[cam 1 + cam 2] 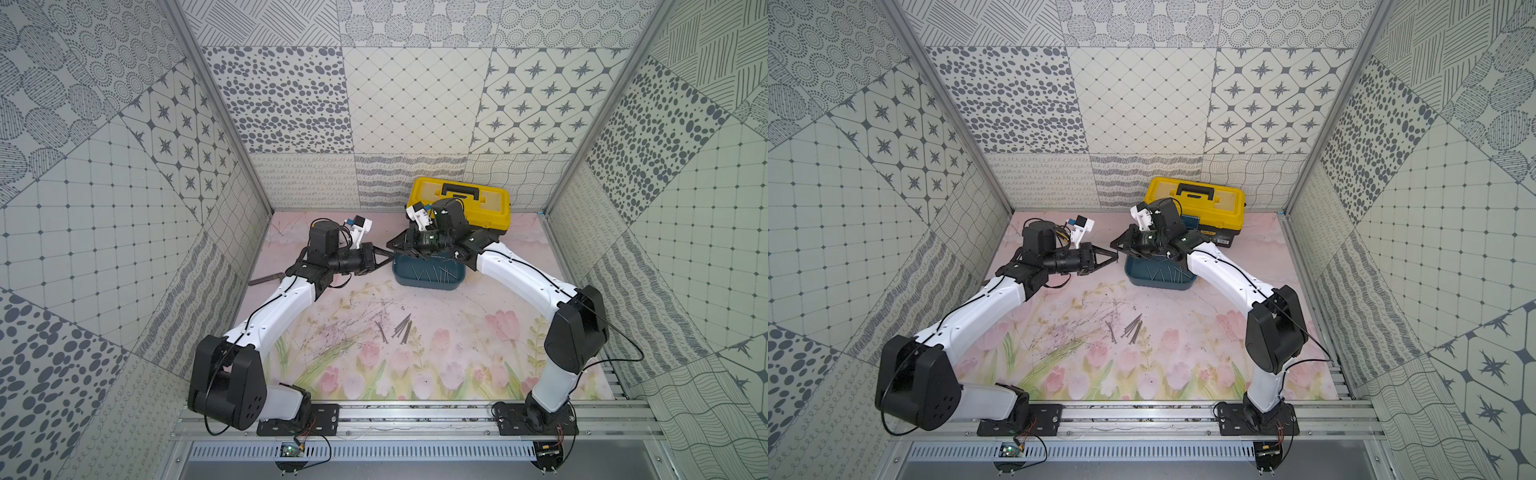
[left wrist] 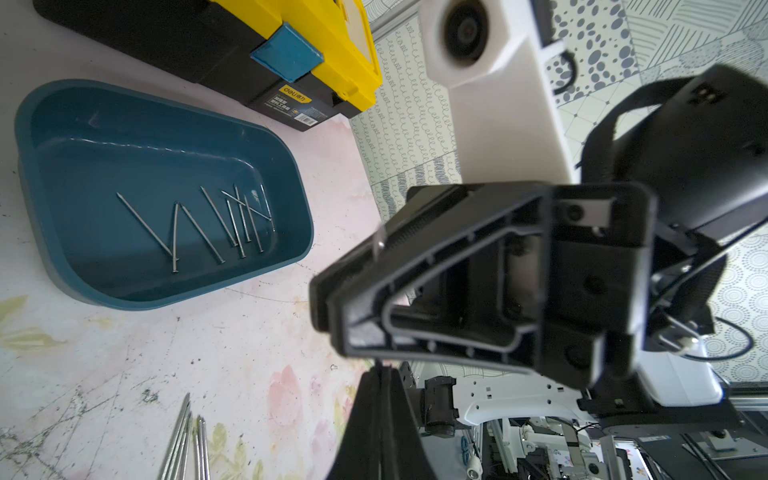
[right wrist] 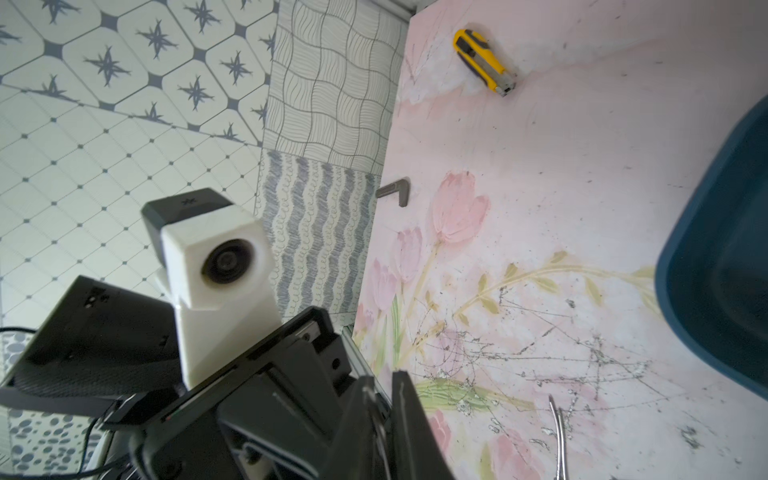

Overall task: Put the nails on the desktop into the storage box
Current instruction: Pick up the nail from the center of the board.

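Mid-task, roughly halfway by our read. The storage box (image 1: 428,287) sits far centre-right on the desktop (image 1: 457,357), just in front of the yellow toolbox (image 1: 461,203). A batch of nails (image 2: 208,224) lies flat on its floor. Loose nails (image 1: 402,329) lie in a small cluster on the desktop, on the near side of the box and well apart from it.

The left gripper (image 1: 388,259) and right gripper (image 1: 390,245) meet tip to tip at the box's far left corner, both raised off the surface, both with jaws pressed together. In the right wrist view we see a thin glint between the right gripper's fingers (image 3: 407,415). It could be a nail; we cannot tell.

This looks to us like a handover or a drop at the box. Next move, as we judge it: bring whatever is pinched over the box floor and let go, then swing near to the loose cluster. Thin, flat nails call for a low, square pinch.
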